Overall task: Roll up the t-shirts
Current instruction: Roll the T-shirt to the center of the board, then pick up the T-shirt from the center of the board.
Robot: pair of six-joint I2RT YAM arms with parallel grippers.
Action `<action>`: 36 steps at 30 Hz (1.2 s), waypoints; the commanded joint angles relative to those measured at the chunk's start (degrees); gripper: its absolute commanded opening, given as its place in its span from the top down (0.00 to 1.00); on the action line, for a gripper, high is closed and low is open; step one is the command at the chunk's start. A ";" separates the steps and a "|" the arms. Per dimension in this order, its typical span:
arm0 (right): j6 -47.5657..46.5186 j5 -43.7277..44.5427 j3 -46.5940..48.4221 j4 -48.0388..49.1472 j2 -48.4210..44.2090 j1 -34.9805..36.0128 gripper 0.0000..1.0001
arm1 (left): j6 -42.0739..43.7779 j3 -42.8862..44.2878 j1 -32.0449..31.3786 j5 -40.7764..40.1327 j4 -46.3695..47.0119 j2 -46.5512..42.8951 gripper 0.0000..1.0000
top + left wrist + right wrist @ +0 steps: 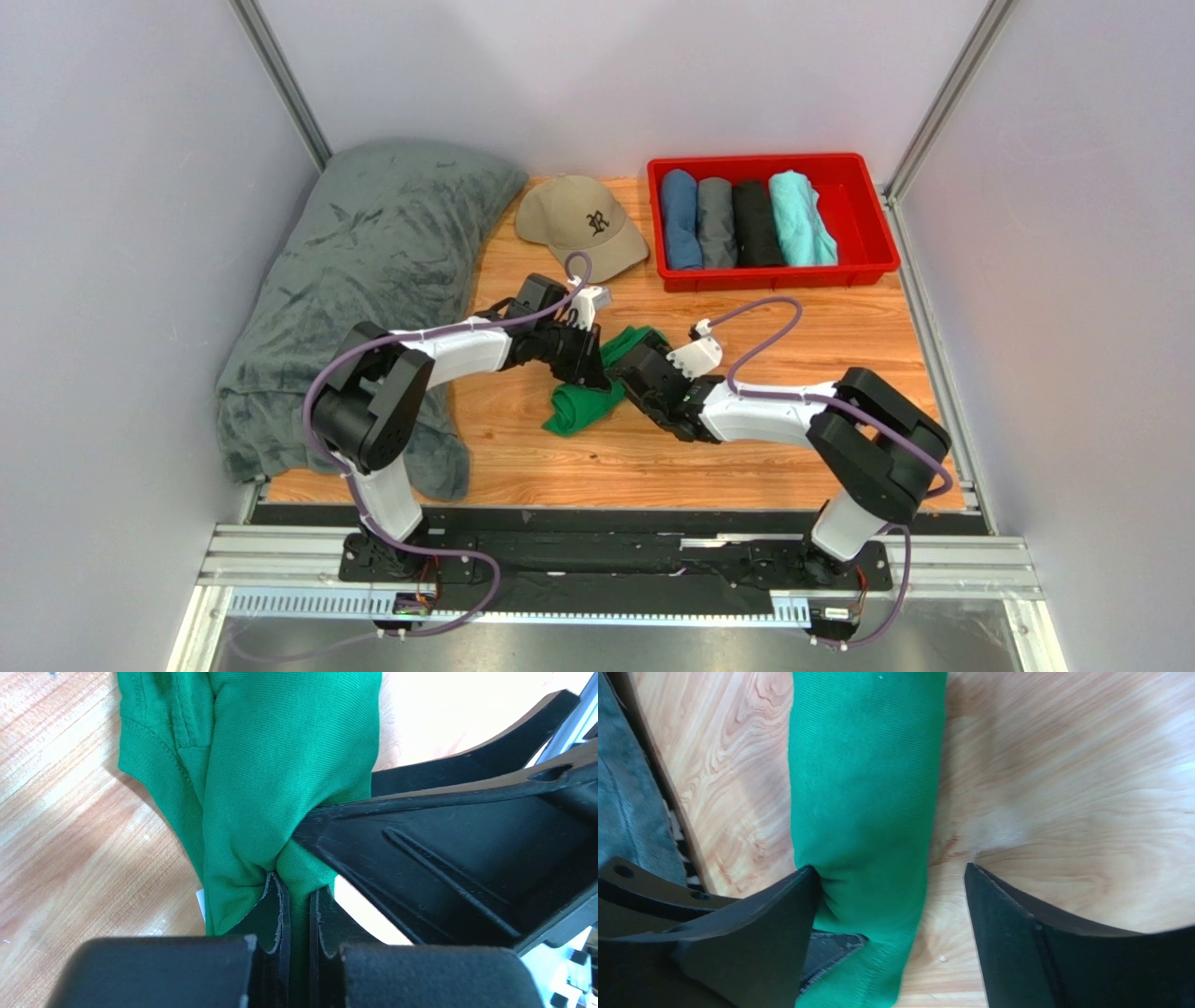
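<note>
- Toward me and to the left of the red tray (774, 276), the green t-shirt (582, 406) lies on the wooden table (800, 336) as a rough, thick roll. Four finished rolls (744, 221) sit side by side inside that tray.
- My left gripper (298, 899) is clamped on a bunched fold of the shirt, with cloth pinched flat between its fingers.
- My right gripper (892, 878) straddles the roll with its jaws apart. One finger touches the side of the cloth, and the other is off it, over bare wood.
- I judge the rolling itself is nearly done, and I am at the step of securing this shirt for pickup.
- The next move calls for squeezing the right jaws squarely across the whole roll so no layer slips out. The left gripper lets go as the right one closes, and the right arm then carries it to the free space at the tray's right end.
- A hem and a sleeve edge stick out of the bundle, so a lopsided squeeze could let it unwind.
</note>
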 commanded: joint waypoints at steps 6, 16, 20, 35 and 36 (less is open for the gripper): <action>7.37 -1.07 7.91 -7.72 7.24 0.16 0.38 | 0.14 -2.94 1.38 -2.57 -12.20 4.11 1.00; 4.40 -3.88 11.69 -11.50 11.99 -1.16 0.86 | 2.08 -0.75 1.47 1.30 -16.15 4.11 0.96; 1.94 -6.08 13.01 -12.91 13.22 -2.57 1.00 | 3.83 0.48 1.47 2.27 -18.26 2.97 0.79; -33.48 -2.91 20.58 -13.45 12.00 -5.29 1.00 | 12.18 11.29 5.33 -3.18 -30.13 -4.85 0.57; -34.63 -3.44 20.31 -12.65 11.47 -6.08 1.00 | 12.62 11.64 5.59 -3.35 -30.48 -5.81 0.57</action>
